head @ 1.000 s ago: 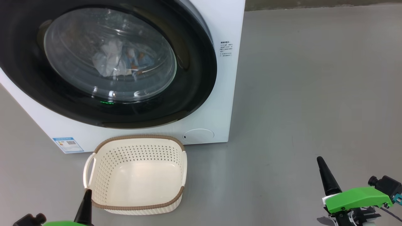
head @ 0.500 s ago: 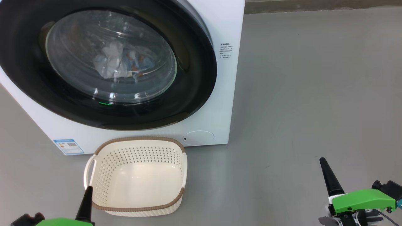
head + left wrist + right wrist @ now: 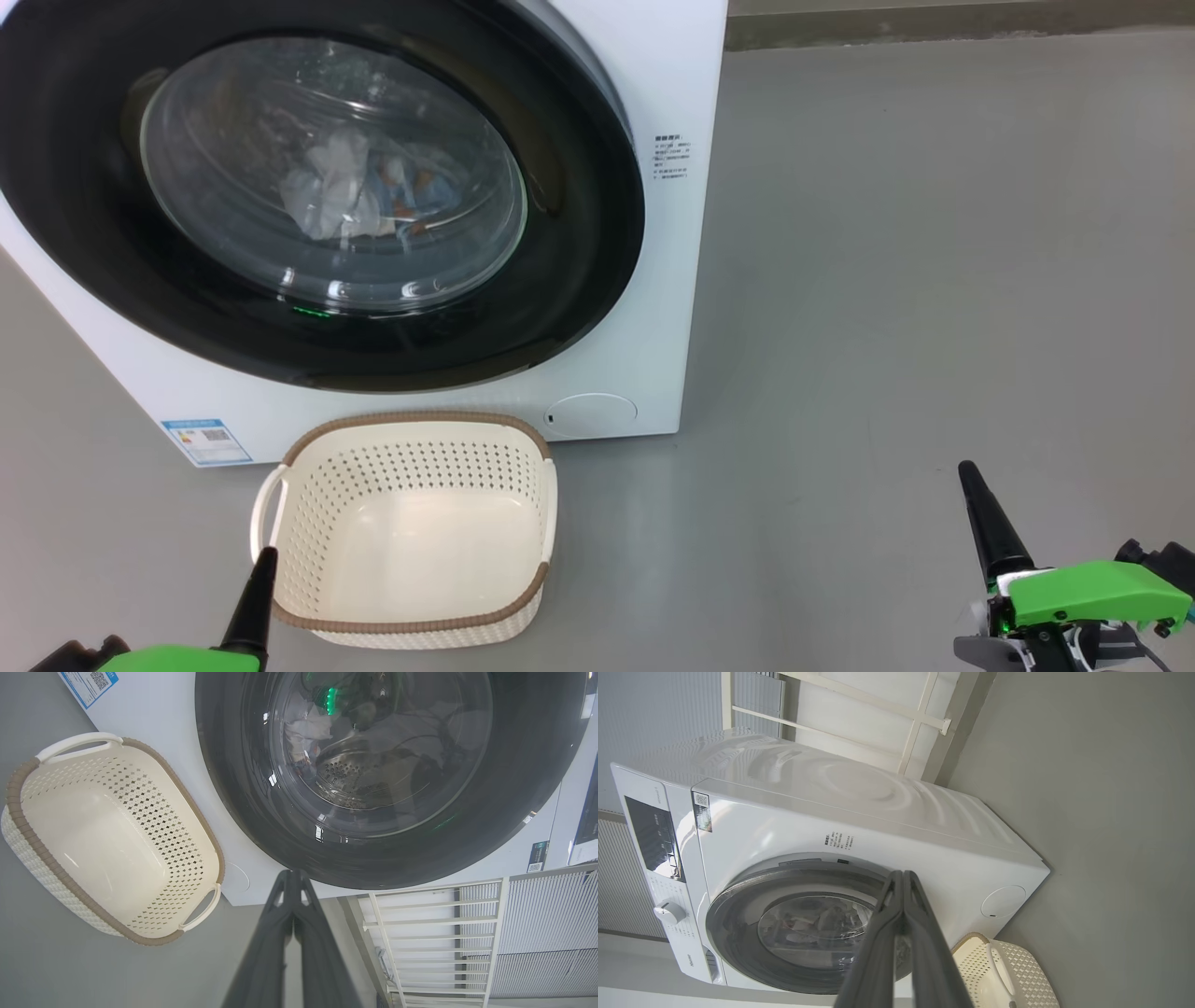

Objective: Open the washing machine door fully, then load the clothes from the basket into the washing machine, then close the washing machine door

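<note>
Low on the left, the left tool (image 3: 264, 562) hangs with its fingers pressed together on nothing, beside the basket (image 3: 420, 623), which sits empty on the floor (image 3: 887, 280). The clothes (image 3: 355, 191) lie behind the shut washing machine door (image 3: 583, 233). Far right, the right tool (image 3: 971, 478) is likewise pressed together and empty, probably because nothing remains to handle.
</note>
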Tool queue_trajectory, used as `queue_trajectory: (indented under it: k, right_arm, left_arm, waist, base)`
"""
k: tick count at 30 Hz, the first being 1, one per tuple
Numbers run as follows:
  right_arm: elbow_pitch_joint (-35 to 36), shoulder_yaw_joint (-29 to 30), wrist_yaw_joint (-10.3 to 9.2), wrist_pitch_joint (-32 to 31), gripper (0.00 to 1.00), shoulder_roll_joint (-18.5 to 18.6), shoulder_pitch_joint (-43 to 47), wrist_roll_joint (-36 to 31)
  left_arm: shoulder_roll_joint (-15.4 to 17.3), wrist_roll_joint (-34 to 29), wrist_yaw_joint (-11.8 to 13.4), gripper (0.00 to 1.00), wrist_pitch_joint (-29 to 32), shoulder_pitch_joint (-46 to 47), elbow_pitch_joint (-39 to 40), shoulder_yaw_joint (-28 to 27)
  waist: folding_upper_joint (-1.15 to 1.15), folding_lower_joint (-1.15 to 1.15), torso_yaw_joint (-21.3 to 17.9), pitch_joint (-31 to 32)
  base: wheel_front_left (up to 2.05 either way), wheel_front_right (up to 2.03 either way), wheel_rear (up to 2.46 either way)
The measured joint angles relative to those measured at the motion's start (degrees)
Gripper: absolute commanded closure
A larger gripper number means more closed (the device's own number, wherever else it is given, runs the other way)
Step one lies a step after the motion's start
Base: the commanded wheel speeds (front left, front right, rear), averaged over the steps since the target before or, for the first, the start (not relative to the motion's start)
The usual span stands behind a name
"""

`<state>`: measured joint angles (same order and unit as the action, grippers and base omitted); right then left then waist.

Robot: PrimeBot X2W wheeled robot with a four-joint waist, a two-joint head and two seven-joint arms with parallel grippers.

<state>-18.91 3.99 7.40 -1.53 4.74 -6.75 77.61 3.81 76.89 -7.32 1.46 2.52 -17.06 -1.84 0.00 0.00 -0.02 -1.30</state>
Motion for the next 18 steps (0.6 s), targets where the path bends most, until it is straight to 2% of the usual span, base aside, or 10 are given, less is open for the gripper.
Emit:
queue_trajectory:
  k: [18]
  right_arm:
    - [1.9,2.4,-0.01,-3.2,1.0,-1.2,1.0,9.3]
  left_arm:
    - [-1.0,9.9,0.0,1.0,3.1,1.0,0.9,-1.7]
  waist:
    - [0.0,0.0,0.0,0.8]
  base:
    - [0.0,0.0,0.0]
